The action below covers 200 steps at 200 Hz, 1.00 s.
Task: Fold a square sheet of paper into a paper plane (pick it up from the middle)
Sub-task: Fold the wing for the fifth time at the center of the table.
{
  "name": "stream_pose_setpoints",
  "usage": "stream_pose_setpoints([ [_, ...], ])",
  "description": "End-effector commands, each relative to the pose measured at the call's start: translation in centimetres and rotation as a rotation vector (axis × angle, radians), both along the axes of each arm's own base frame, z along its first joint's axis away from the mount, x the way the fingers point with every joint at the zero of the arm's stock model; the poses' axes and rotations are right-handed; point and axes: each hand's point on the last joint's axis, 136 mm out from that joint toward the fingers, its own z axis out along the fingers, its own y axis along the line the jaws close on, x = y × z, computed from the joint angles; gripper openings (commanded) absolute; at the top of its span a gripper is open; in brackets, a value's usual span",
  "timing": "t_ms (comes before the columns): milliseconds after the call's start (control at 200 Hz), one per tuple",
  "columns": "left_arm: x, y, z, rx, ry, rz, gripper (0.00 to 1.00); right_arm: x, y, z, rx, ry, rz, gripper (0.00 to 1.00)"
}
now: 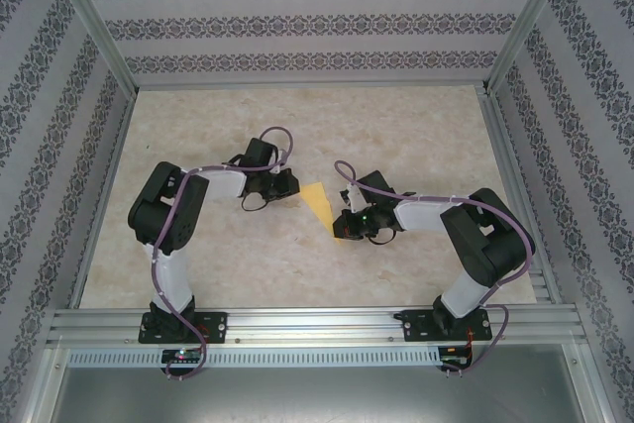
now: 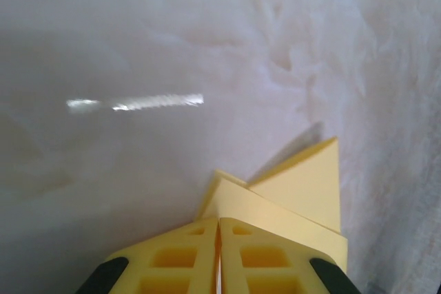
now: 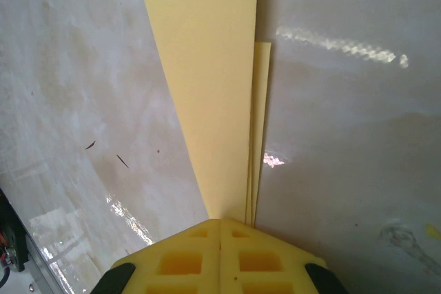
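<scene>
While both arms reach inward over the pale mottled bench (image 1: 416,136), a folded yellow paper (image 1: 317,203) lies between their grippers near the bench's middle. From above it is a narrow wedge, wider at the far left and tapering to a point at the near right. The left gripper (image 1: 288,185) meets the wider end. In its wrist camera its yellow fingers (image 2: 182,256) are pressed together with overlapping layers of the paper coming out just past their tips, one corner throwing a shadow on the bench. The right gripper (image 1: 343,228) meets the pointed end. In its wrist camera its fingers (image 3: 186,259) are closed tight, pressing down on the tip, and the paper widens away from them in long straight creased layers.
</scene>
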Motion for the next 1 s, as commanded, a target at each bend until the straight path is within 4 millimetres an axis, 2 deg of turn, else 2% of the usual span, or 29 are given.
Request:
stream_pose_setpoints([
  [0, 1.6, 5.3, -3.6, 0.181, 0.014, 0.111, 0.11, -4.6, -4.3, -4.6, -0.222, 0.189, -0.024, 0.04],
  [185, 2.9, 5.9, -2.2, 0.209, 0.000, 0.108, 0.11, -3.9, -3.4, -3.3, -0.197, 0.149, -0.020, 0.08],
  [290, 3.3, 5.9, -0.5, 0.215, -0.018, 0.109, 0.12, -2.4, -2.1, -1.6, -0.155, 0.093, -0.026, 0.13],
  [405, 2.6, 6.2, 1.6, 0.234, -0.033, 0.133, 0.15, 0.3, -0.6, 2.0, -0.089, -0.013, -0.059, 0.27],
  [480, 1.6, 6.2, 2.7, 0.261, -0.035, 0.141, 0.18, 2.2, -0.4, 4.6, -0.073, -0.102, -0.092, 0.40],
  [579, -0.3, 5.9, 3.8, 0.319, -0.027, 0.147, 0.27, 4.4, -1.6, 7.2, -0.097, -0.210, -0.161, 0.56],
  [729, -3.1, 4.4, 5.0, 0.387, -0.018, 0.127, 0.44, 6.7, -4.3, 8.9, -0.124, -0.310, -0.221, 0.71],
  [859, -4.9, 2.2, 5.7, 0.450, -0.023, 0.102, 0.58, 8.5, -6.9, 9.0, -0.149, -0.347, -0.289, 0.75],
  [994, -6.5, -0.6, 5.9, 0.530, -0.018, 0.071, 0.67, 9.3, -8.9, 8.0, -0.159, -0.355, -0.378, 0.78],
])
